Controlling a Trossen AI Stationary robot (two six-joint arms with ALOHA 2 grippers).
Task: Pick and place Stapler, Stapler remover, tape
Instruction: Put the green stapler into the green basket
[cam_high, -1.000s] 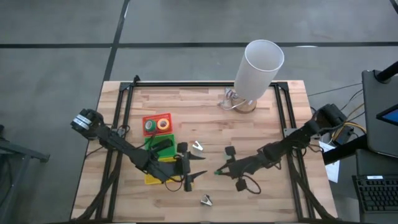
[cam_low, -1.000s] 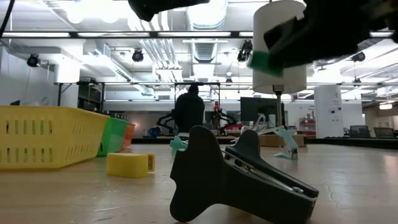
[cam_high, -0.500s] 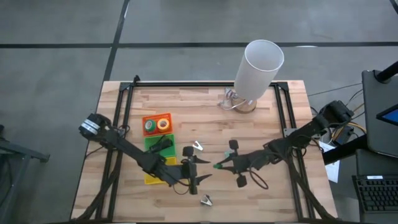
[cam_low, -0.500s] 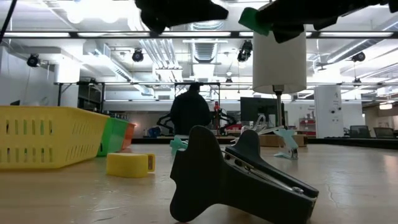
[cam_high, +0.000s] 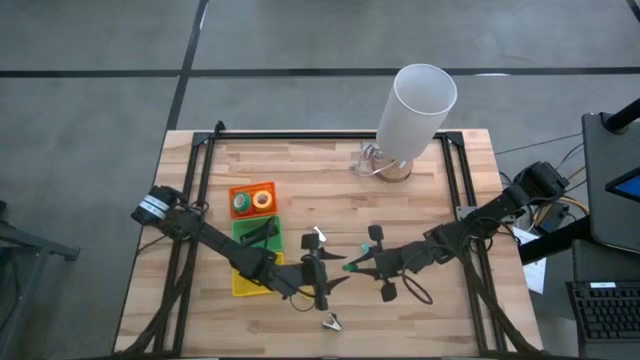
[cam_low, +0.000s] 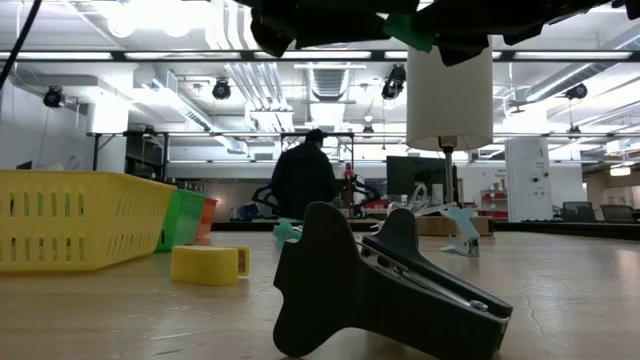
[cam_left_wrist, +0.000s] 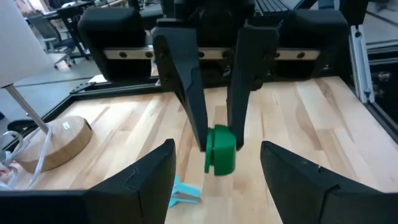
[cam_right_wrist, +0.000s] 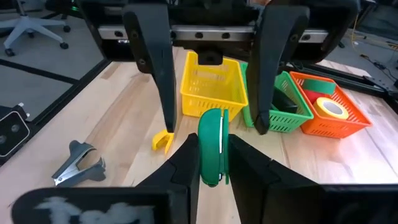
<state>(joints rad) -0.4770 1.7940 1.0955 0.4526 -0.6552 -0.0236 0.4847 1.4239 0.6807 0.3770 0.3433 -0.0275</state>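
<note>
Since half a second ago the left pincer (cam_high: 322, 283) has slid further right toward the right pincer (cam_high: 350, 267), which pinches a green stapler (cam_high: 347, 268) above mid-bench (cam_high: 420, 200). Low view: a yellow tape (cam_low: 209, 264) lies on the bench beside the yellow tray (cam_low: 80, 218). Left wrist view: its fingers (cam_left_wrist: 155, 180) are spread, facing the green stapler. Right wrist view: another stapler (cam_right_wrist: 283, 99) sits in the green tray (cam_right_wrist: 292, 118)

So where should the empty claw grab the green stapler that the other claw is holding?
Probably by the bit of the green stapler poking out past the right gripper, which pinches its flat sides. The left gripper is open and faces it, so it could come straight in and squeeze those flat sides.
</note>
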